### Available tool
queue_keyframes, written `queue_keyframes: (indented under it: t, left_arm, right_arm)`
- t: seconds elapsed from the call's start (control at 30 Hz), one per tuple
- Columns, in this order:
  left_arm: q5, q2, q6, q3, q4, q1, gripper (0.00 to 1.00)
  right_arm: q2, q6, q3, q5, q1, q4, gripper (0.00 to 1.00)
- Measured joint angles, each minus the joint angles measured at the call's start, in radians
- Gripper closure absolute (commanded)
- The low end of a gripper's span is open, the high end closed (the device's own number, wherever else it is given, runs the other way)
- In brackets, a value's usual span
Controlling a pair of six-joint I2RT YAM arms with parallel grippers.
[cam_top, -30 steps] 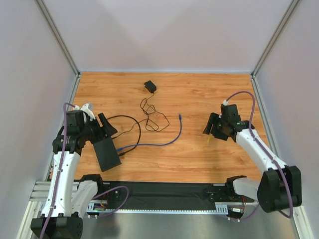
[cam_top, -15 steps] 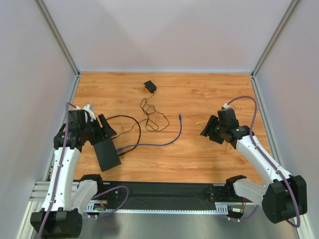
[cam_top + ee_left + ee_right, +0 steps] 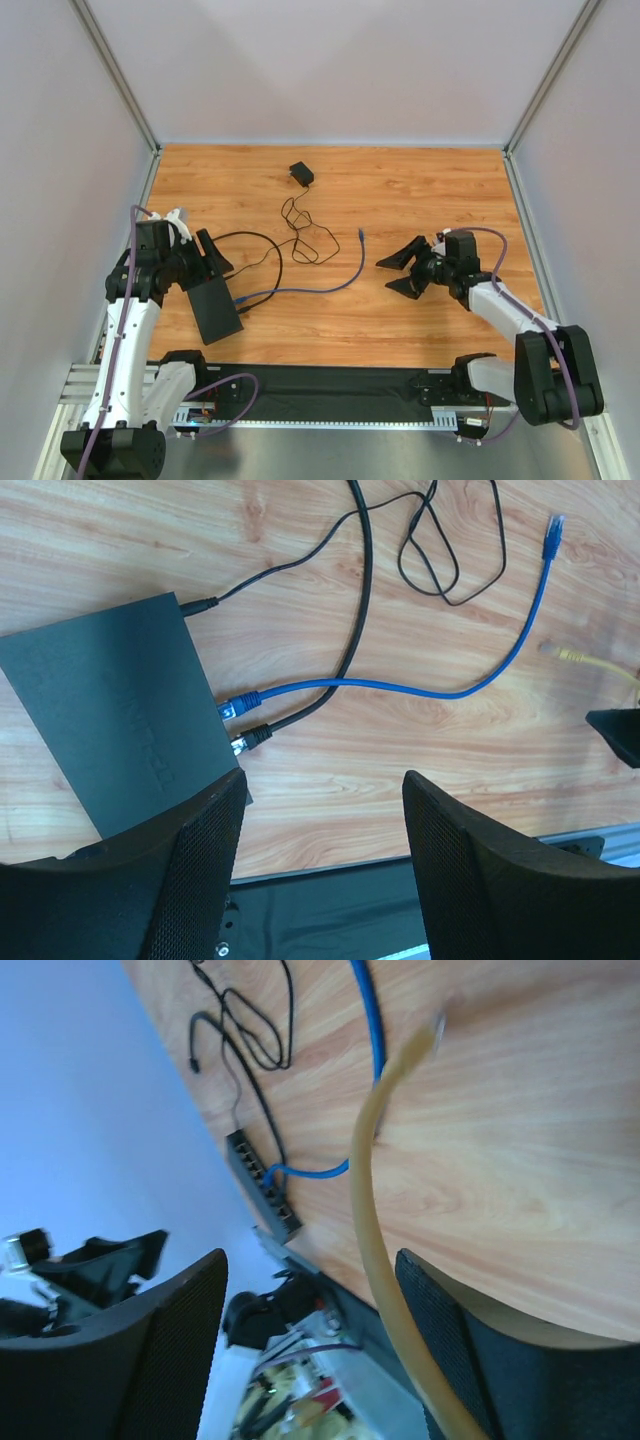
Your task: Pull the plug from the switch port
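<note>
The wooden bench (image 3: 440, 200) takes up the whole floor of the cell, with one arm at each side. On the left, the left gripper (image 3: 322, 785) hangs over the far end of the switch (image 3: 110, 710). Its jaws are spread wide and there is nothing between them but bare wood. On the right, well away from the switch, the right gripper (image 3: 383, 278) points towards the middle of the bench, and its jaws are also apart. A yellow cable (image 3: 365, 1190) runs up through the gap close to one finger, but I cannot tell whether it touches. The switch lies flat near the left edge of the bench, its socket edge facing the middle. A blue cable (image 3: 400, 688) curves away from it across the wood, and its far end lies loose. A thicker black cable (image 3: 360, 600) loops off beside it. A small black adapter (image 3: 301, 173) sits near the back on a thin tangled lead. The blue plug (image 3: 230, 706) sits in the switch's socket edge, with a black plug (image 3: 250, 738) just beside it
</note>
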Motion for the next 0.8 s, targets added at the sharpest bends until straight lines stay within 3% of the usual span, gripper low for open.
queue_keyframes:
  t: [0.03,0.1,0.3,0.5,0.8]
  left_arm:
    - [0.000,0.000,0.001,0.000,-0.001,0.000,0.29]
    - [-0.001,0.000,0.004,0.001,-0.005,0.000,0.29]
    - [0.000,0.002,0.011,0.019,-0.013,0.000,0.29]
    - [0.000,0.002,0.012,0.020,-0.014,0.000,0.29]
    - [0.003,-0.005,0.013,0.020,-0.016,0.000,0.29]
  right_arm:
    - [-0.008,0.048,-0.023,-0.020,-0.001,0.031,0.26]
    - [-0.045,0.149,-0.046,-0.048,-0.003,0.051,0.09]
    - [-0.130,0.451,-0.039,-0.130,-0.091,0.159,0.01]
    - [-0.073,0.655,0.069,-0.206,-0.165,0.221,0.00]
    - [-0.054,0.868,0.106,-0.290,-0.186,0.501,0.00]
